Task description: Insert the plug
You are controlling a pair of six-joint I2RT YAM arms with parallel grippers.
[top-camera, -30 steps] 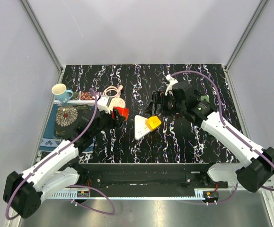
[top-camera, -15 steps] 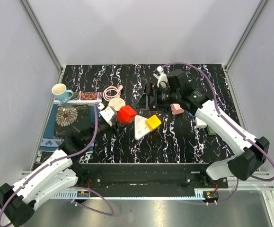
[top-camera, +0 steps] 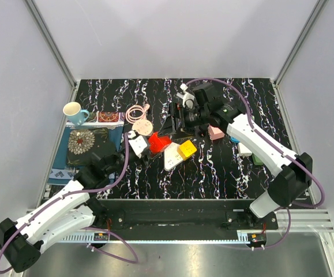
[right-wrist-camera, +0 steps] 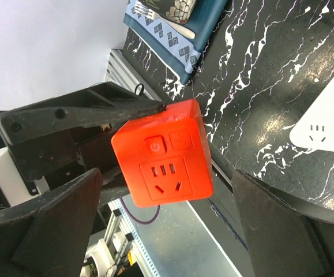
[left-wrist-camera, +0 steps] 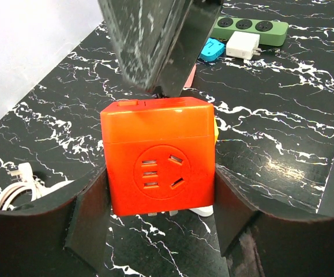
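We find the overhead view evenly lit from above: the pale walls are flat and almost shadowless, and the glossy black table (top-camera: 230, 167) carries only a faint sheen. In the left wrist view the red cube (left-wrist-camera: 158, 156) is crisp and saturated, with shade beneath it, while the left fingers (left-wrist-camera: 92, 216) sit dark and blurred at the lower edge. In the right wrist view the table gives soft pale reflections, and the right fingers (right-wrist-camera: 57, 225) are out of focus.
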